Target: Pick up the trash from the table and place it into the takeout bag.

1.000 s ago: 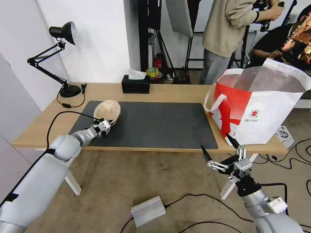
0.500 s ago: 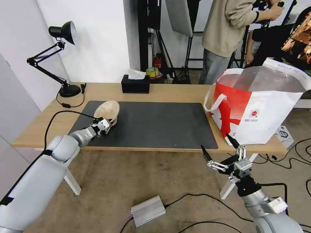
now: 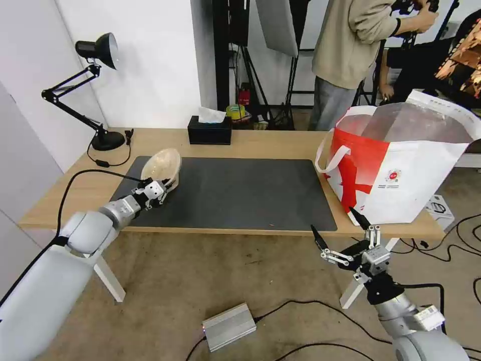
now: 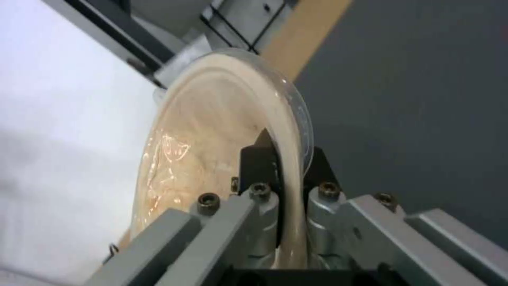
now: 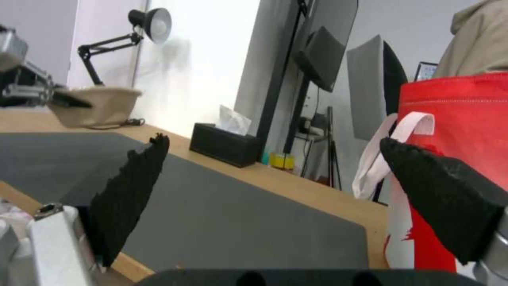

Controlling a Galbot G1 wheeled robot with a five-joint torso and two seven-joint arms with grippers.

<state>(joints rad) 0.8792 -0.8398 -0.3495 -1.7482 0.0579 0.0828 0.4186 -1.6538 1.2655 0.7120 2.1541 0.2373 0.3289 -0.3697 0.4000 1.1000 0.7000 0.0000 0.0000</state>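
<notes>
Beige bowl (image 3: 161, 165) on edge, left gripper (image 3: 159, 186) clamped.

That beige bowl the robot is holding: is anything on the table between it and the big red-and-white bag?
Nothing visible: bare dark mat separates the beige bowl, held by the left gripper, from the takeout bag.

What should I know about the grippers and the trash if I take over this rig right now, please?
Left gripper: shut on the rim of the beige bowl, tilted on edge above the mat's left end.
Right gripper: open, idle below the table front edge, near the takeout bag.
Done: bowl gripped and lifted.
Left: carry it across to the bag at the table's right end and drop it in.
</notes>
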